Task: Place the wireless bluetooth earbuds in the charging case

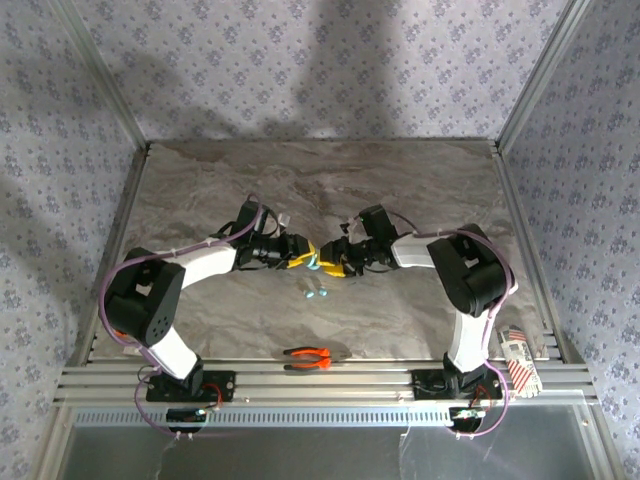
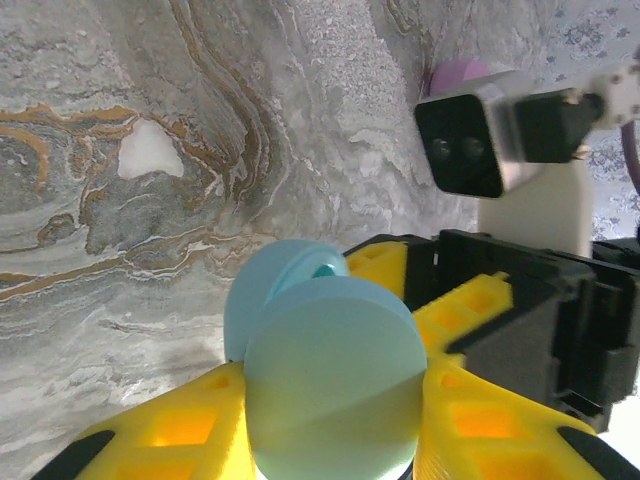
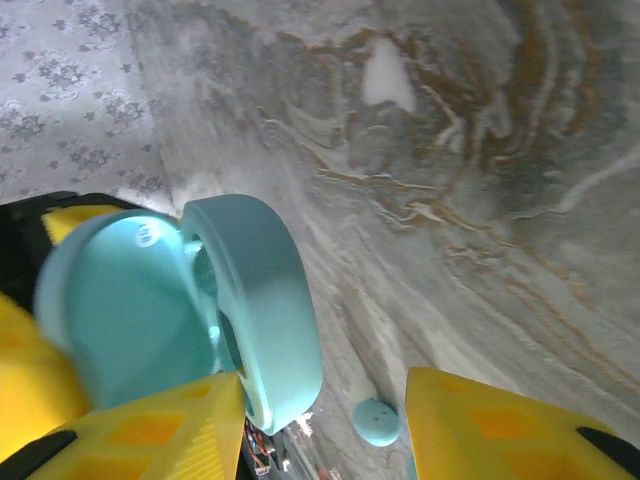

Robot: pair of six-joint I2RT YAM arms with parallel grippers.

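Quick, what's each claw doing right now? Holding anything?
Left gripper: closed on the teal charging case, whose lid is open.
Right gripper: open, holding nothing, right beside that case.

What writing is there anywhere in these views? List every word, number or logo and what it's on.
No text can be read.
Red-and-white striped packet at the near right corner: print too small to read.
Teal charging case: a small mark, too blurred to read.
Orange-handled pliers: no marking visible.
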